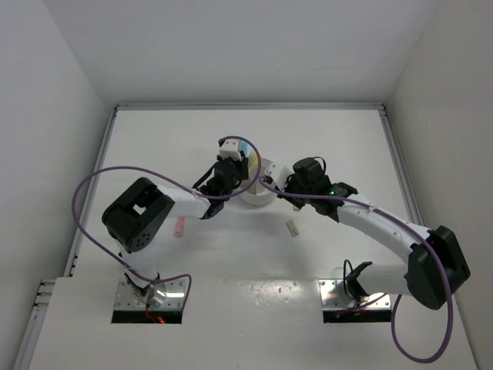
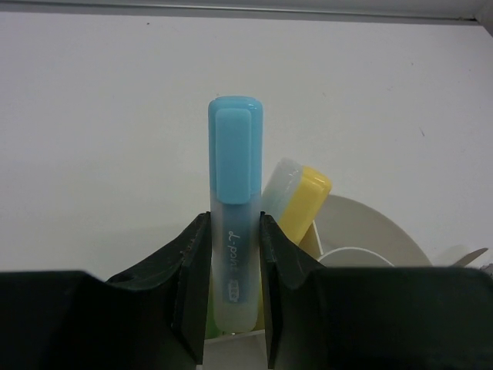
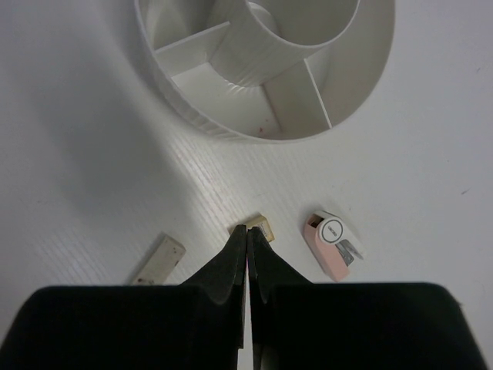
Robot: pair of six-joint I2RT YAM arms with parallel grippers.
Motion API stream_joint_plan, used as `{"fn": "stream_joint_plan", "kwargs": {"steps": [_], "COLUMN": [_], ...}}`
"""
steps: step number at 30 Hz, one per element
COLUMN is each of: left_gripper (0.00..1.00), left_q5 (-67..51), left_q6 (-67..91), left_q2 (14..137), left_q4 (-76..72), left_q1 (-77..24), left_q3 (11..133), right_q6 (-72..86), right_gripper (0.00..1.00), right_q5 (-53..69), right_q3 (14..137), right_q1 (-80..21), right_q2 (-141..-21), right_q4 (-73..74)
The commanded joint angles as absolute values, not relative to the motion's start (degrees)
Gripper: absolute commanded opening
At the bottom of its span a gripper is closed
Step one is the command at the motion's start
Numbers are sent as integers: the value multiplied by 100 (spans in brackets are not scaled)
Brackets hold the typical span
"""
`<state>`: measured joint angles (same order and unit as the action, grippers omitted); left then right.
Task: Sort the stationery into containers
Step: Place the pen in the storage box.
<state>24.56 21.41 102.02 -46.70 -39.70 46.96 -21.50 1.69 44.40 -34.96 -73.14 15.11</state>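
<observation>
My left gripper (image 1: 235, 154) is shut on a light blue marker (image 2: 235, 223), held upright over the far-left rim of the round white organiser (image 1: 258, 193). A yellow marker (image 2: 302, 202) leans in a compartment of the organiser (image 2: 370, 227) just behind it. My right gripper (image 3: 247, 230) is shut and empty, well above the table, with its tips pointing towards a tiny tan block (image 3: 263, 226). A pink and white mini stapler lies to its right and a longer tan eraser (image 3: 160, 260) to its left. The organiser's near wedge compartments (image 3: 231, 116) look empty.
A pink marker (image 1: 179, 226) lies on the table left of centre, near the left arm's elbow. A tan eraser (image 1: 293, 228) lies in front of the organiser. White walls enclose the table on three sides.
</observation>
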Motion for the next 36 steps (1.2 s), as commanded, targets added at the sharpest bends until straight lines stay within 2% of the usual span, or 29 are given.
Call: {"fn": "stream_joint_plan", "kwargs": {"steps": [1,8,10,12,13,19,21,22,36], "left_gripper": [0,0,10,31,32,46,48,52,54], "left_q5": [2540,2487,2487,2557,2558,2558,2558,2558,2391], "left_q6": [2101,2161,2162,2232,2232,2232,2180,2180,2021], "left_q2": [10204,10257,10257,10205,10204,10082,10028,10028,9370], "left_q4": [-5098,-5037,-5036,-5036,-5036,-4922,-4922,-4870,-4746], "left_q1": [-4043,-4104,-4104,-4104,-4104,-4104,-4104,-4104,-4104], "left_q3": [4597,4491,4491,4430,4430,4430,4430,4430,4368], "right_q6": [-2206,-2206,-2206,-2206,-2206,-2206,-2206,-2206,-2206], "right_gripper": [0,0,0,0,0,0,0,0,0], "right_q5": [229,229,281,281,281,281,281,281,334], "right_q3": [4632,4684,4685,4685,4685,4685,4685,4685,4685], "right_q1": [-3472,-3472,-3472,-3472,-3472,-3472,-3472,-3472,-3472], "right_q2": [-7330,-7383,-7383,-7383,-7383,-7383,-7383,-7383,-7383], "right_q4": [1406,1406,1459,1459,1459,1459,1459,1459,1512]}}
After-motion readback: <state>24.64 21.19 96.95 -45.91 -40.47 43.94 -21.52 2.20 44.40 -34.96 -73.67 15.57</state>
